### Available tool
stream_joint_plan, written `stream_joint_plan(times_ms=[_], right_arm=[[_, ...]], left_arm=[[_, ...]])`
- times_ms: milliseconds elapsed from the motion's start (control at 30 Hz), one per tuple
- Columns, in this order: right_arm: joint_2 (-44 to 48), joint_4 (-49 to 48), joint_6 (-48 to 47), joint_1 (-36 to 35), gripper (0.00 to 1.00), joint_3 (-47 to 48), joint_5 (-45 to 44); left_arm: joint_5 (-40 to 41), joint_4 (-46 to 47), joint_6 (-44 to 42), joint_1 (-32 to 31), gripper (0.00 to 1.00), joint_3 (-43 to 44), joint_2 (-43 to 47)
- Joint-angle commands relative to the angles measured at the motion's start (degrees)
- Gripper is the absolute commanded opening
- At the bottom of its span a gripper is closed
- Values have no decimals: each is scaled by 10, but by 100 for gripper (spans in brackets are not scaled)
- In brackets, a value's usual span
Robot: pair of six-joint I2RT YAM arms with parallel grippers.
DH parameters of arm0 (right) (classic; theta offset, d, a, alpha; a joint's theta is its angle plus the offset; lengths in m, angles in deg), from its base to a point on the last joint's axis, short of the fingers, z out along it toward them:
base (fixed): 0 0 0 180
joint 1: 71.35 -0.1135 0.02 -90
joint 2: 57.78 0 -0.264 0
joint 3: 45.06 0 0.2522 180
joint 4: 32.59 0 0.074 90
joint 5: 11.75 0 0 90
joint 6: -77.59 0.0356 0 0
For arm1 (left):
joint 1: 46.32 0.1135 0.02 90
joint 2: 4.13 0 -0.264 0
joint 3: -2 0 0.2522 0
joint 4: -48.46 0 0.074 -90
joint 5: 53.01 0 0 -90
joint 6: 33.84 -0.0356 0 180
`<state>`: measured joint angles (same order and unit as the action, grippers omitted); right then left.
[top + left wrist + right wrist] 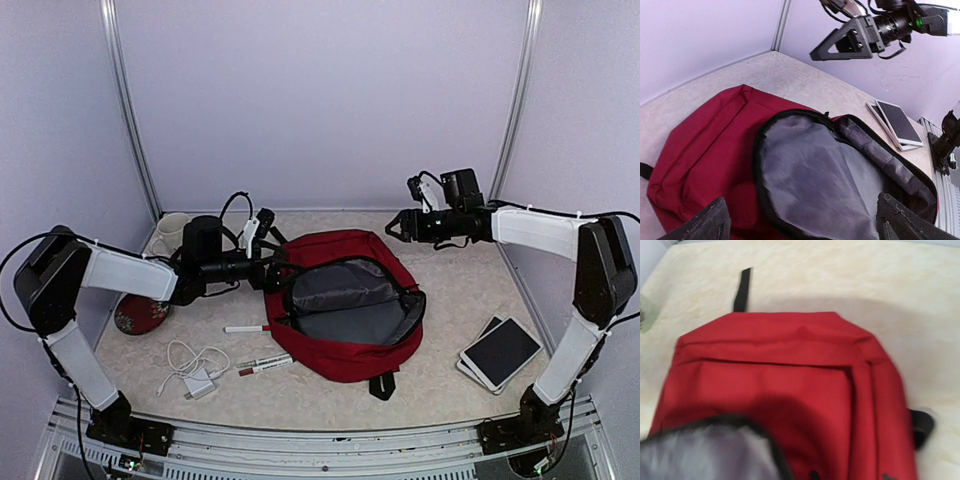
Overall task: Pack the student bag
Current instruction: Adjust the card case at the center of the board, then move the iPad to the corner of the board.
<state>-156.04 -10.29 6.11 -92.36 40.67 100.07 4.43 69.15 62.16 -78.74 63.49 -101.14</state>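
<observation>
Top external alone: pens (265,363) beside bag (340,362)

Cream mug (170,232): upper left. Red dish (140,314): left. White cable with charger (195,372), white marker (246,328) and red-capped marker (265,364): lower left. Stacked tablets (500,352): lower right.

The right wrist view is blurred; the student bag (790,365) runs off its bottom edge. Lettering on the marker (268,363) is unreadably small.
</observation>
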Motion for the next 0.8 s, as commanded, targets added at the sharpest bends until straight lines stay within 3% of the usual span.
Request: stream_joint_plan(times_ms=[0, 167, 333, 567, 767], right_arm=[[68, 99, -11, 5, 68, 6, -103], [176, 126, 62, 31, 81, -112, -155], [279, 196, 146, 73, 93, -213, -213], [338, 359, 360, 88, 95, -255, -322], [347, 495, 512, 90, 92, -298, -374]], left_arm=[[-8, 19, 60, 44, 99, -10, 29], [101, -52, 67, 61, 99, 5, 61], [126, -119, 55, 31, 99, 65, 85], [148, -214, 53, -136, 95, 198, 35], [100, -277, 147, -261, 82, 354, -154]])
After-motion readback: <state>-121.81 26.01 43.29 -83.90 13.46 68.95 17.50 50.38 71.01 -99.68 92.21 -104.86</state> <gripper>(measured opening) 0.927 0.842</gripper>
